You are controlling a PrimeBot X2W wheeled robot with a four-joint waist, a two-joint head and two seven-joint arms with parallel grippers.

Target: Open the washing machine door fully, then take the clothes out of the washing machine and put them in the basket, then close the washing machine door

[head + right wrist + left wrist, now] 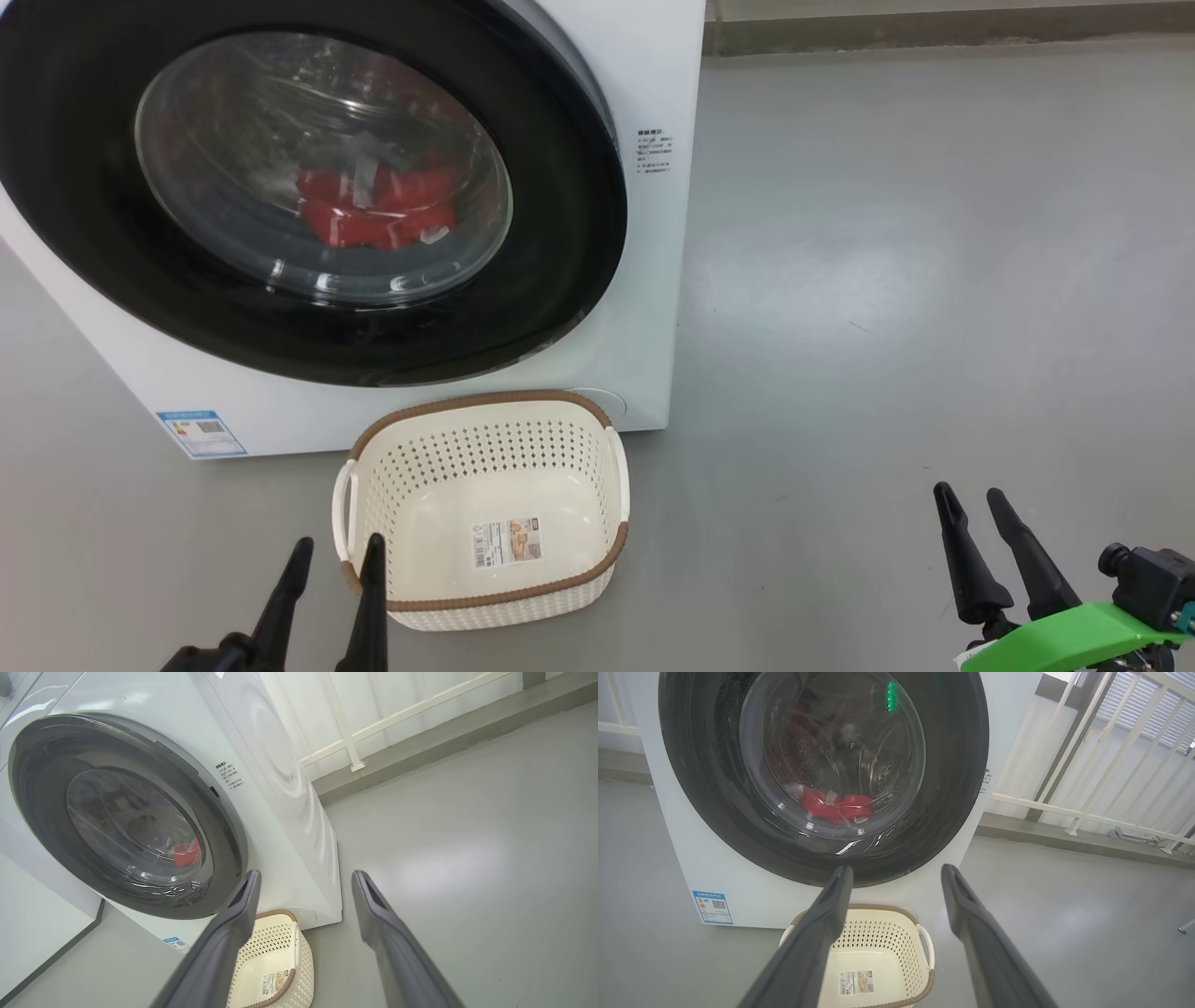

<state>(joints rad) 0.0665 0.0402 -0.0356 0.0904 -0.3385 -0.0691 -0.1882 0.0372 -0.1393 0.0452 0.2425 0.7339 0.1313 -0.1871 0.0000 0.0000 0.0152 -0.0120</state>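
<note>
Basket (485,400) beside washing machine (653,280), door (560,233) shut, bare floor (887,280) rightward, left end effector (339,541) and right end effector (969,491) wide, empty.

The basket (485,597) sits before the washing machine (653,280), clothes (373,210) inside.

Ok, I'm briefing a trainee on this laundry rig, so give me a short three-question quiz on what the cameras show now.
1. Fill in: the left gripper and right gripper are both ____.
2. True or false: the washing machine door is shut, and the cream basket holds only its sticker.
3. The red clothes lie: A) in the basket, B) inside the washing machine, C) in the left gripper.
Key: 1 open; 2 true; 3 B.
</note>
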